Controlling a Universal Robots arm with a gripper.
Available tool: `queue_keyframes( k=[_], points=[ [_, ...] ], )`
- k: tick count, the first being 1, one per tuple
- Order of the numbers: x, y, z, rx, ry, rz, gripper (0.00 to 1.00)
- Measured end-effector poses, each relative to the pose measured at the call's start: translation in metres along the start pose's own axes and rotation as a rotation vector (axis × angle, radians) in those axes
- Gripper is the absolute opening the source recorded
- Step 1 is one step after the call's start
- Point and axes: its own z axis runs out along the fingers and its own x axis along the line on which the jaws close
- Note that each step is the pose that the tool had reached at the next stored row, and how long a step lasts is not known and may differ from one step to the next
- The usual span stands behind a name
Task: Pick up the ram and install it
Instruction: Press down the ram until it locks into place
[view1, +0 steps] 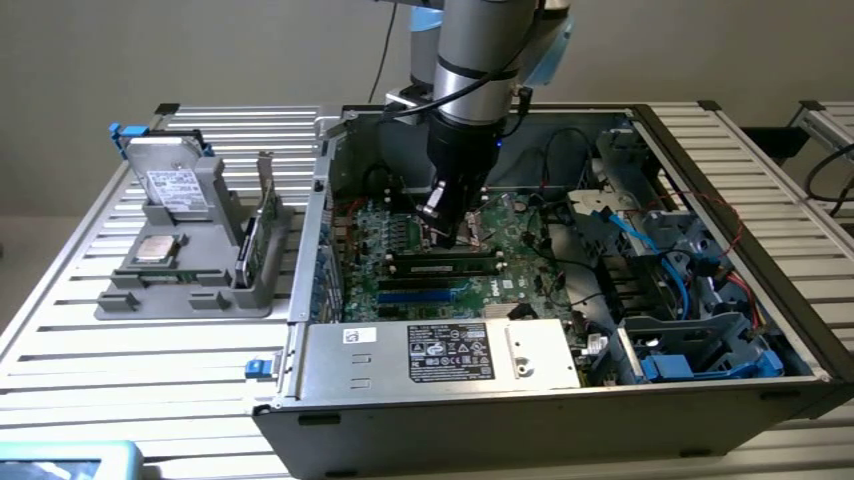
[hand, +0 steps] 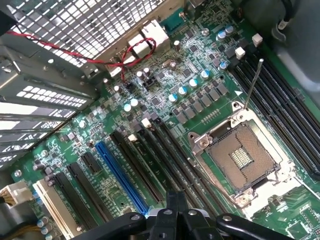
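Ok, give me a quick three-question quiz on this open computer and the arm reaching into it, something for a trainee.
1. True or false: the arm's jaws, over the motherboard, are shut.
2. The processor socket is: A) empty, B) covered by a fan, C) hidden under a cable.
3. Fill in: among the long black slots, one long slot stands out because it is ____.

Key: 1 true; 2 A; 3 blue.
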Motion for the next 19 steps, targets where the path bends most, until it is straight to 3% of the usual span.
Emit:
queue_keyframes(
  k=[19],
  points=[
    [0.0000, 0.0000, -0.0001, -0.0217, -0.0055, 0.205, 0.11]
  ],
)
